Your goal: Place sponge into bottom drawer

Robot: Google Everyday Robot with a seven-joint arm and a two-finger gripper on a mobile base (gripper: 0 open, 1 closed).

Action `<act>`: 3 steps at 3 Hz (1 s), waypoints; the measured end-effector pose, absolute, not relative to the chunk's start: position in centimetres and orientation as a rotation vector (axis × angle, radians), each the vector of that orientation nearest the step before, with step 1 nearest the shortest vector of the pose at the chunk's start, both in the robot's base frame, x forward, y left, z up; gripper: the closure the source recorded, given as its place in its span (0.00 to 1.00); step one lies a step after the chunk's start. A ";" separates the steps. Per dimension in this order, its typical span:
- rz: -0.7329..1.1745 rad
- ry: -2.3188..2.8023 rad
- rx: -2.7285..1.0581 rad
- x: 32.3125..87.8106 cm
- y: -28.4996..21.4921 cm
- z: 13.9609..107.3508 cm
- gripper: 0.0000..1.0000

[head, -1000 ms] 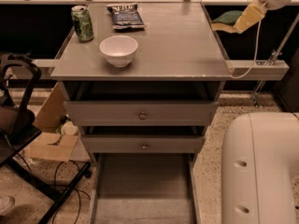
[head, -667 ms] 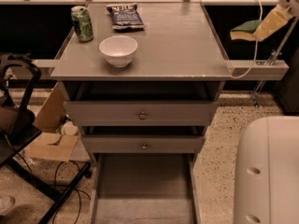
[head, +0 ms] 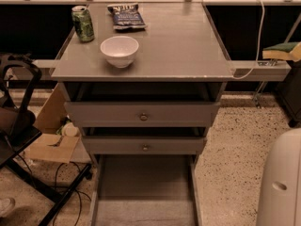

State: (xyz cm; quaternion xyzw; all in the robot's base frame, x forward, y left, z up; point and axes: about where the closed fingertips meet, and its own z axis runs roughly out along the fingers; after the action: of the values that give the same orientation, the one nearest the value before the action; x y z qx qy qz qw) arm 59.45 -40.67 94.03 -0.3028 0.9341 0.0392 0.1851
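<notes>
Because it must take the sponge, drawer point(head: 143, 187): pulled out lowest and nearest, floor showing.
Upper drawers point(head: 141, 114): partly open, but nothing overhangs the drop.
Tabletop point(head: 183, 41): carries a bowl point(head: 119, 50), with a can point(head: 83, 23) and a bag point(head: 126, 17) farther back.
Sponge point(head: 281, 52): at the right edge, above the side rail, well apart from the drawer; probably carried.
Claw: beyond the right edge, unseen; its grip cannot be told.

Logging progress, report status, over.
Hand out of view, off frame. Sponge at right frame edge, beyond the counter. Bottom drawer pulled out, nothing over it.
</notes>
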 end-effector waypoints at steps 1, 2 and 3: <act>0.157 2.648 -0.858 57.7 -42.1 93.1 1.00; 0.254 2.615 -0.905 57.1 -42.3 90.7 1.00; 0.235 2.602 -0.893 57.8 -42.5 90.4 1.00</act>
State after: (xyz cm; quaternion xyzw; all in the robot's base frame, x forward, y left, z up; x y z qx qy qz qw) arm 57.85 -42.48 90.44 -0.3177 0.9254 0.0836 0.1892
